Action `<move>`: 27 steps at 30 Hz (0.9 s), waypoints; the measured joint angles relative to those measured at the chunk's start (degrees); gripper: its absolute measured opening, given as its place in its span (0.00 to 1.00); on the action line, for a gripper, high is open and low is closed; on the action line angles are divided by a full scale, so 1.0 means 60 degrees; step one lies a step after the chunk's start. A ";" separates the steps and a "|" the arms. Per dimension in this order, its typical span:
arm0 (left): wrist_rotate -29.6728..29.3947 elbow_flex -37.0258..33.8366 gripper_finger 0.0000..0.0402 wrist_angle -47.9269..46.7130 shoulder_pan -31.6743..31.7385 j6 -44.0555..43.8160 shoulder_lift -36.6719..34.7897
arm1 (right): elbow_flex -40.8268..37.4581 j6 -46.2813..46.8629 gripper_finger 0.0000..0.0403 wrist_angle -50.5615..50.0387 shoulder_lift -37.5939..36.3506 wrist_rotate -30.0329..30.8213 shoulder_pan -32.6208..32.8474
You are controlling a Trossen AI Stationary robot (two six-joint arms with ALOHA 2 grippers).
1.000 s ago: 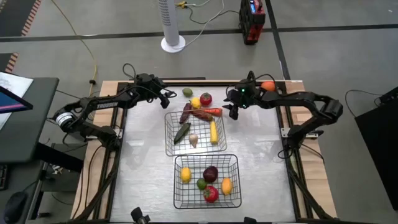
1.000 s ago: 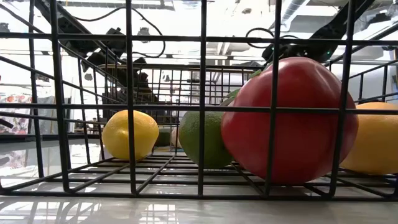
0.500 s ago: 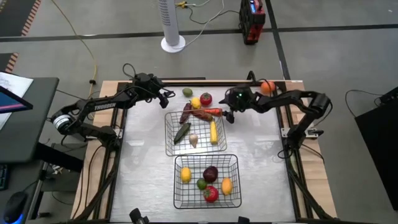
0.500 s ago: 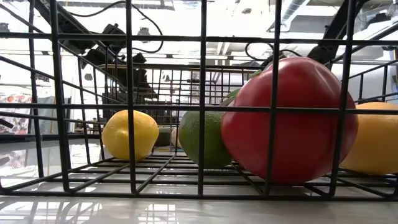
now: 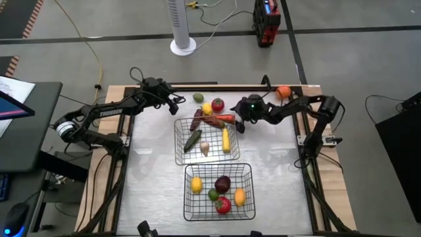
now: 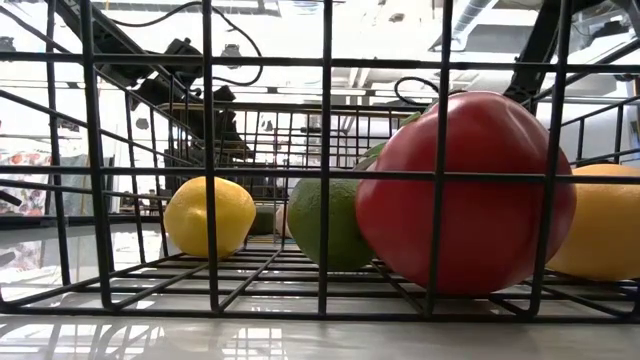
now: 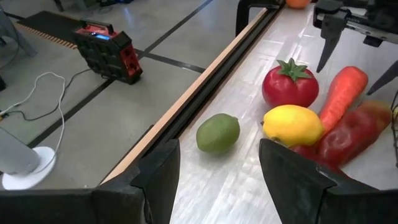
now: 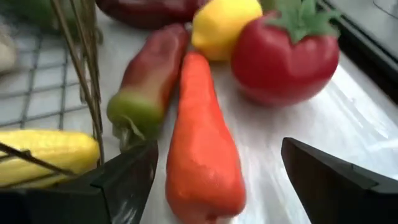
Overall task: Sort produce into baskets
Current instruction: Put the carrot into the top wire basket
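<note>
An orange-red carrot lies on the table just beyond the far basket, beside a tomato, a lemon and a red-green pepper. My right gripper hangs open over the orange-red carrot's end, one finger on either side and neither touching it. My left gripper waits open at the far left, a lime on the table before it. The far basket holds corn, a cucumber and garlic. The near basket holds several fruits.
An orange sits at the table's far right corner. A raised wooden rail runs along the far edge behind the lime. In the low view the near basket's wires stand in front of a lemon, a lime and a red apple.
My right gripper has come down and opened wider over the orange-red carrot's end. The produce has stayed in place.
</note>
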 joint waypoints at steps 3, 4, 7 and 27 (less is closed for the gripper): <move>-0.0014 0.0000 0.52 0.0006 -0.0008 0.0030 0.0000 | -0.0004 -0.0085 0.87 -0.0373 -0.0043 0.0422 0.0082; -0.0017 0.0000 0.52 0.0014 -0.0008 0.0035 0.0000 | -0.0004 -0.0149 0.85 -0.0399 -0.0058 0.0483 0.0081; -0.0042 0.0000 0.52 0.0044 -0.0008 0.0033 0.0000 | -0.0004 -0.0221 0.77 -0.0424 -0.0069 0.0588 0.0074; -0.0070 0.0000 0.52 0.0028 -0.0008 0.0059 0.0000 | -0.0004 -0.0510 0.46 -0.0575 -0.0151 0.0163 -0.0068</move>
